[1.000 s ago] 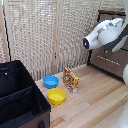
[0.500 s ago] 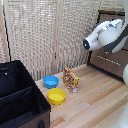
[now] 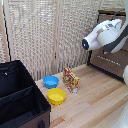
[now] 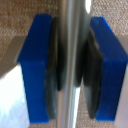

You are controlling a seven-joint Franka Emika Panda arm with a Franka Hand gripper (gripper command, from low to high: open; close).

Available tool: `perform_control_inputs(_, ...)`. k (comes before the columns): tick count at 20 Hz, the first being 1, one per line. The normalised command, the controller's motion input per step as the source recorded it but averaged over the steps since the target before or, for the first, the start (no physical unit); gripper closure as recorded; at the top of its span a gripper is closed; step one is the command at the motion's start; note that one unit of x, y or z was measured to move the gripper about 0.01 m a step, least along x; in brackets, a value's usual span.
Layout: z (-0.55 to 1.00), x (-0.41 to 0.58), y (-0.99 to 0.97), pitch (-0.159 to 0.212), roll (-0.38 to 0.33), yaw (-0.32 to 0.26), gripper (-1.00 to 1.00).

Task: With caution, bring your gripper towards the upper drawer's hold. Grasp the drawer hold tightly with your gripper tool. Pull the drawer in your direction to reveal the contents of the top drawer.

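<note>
In the wrist view the drawer hold (image 4: 70, 30) is a slim silver bar running between my gripper's (image 4: 70, 70) two blue fingertips (image 4: 35, 70). The dark pads press against the bar from both sides. Brown drawer front (image 4: 20, 15) lies behind it. In the exterior view the bulky white arm (image 3: 102, 35) reaches to the dark-framed dresser (image 3: 107, 62) at the exterior view's right. The arm hides the gripper and the hold there.
A black open case (image 3: 20, 95) stands at the exterior view's left. A blue bowl (image 3: 50, 81), a yellow bowl (image 3: 56, 96) and a colourful snack pack (image 3: 70, 79) sit on the wooden surface. A woven screen (image 3: 45, 35) stands behind.
</note>
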Motion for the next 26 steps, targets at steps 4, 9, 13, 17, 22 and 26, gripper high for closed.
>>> perform_control_inputs(4,-0.05,0.128,0.92,-0.007,0.045,0.0,1.0)
perform_control_inputs(9,-0.09,0.261,0.9,-0.018,0.036,-0.016,1.0)
perform_control_inputs(13,-0.13,0.257,0.92,-0.037,0.011,-0.036,1.0)
perform_control_inputs(17,-0.11,0.224,0.9,-0.035,0.009,-0.034,1.0)
perform_control_inputs(22,0.01,0.157,0.28,0.0,-0.015,-0.006,-1.0)
perform_control_inputs(26,0.25,0.194,-0.01,0.0,-0.016,-0.077,-1.0)
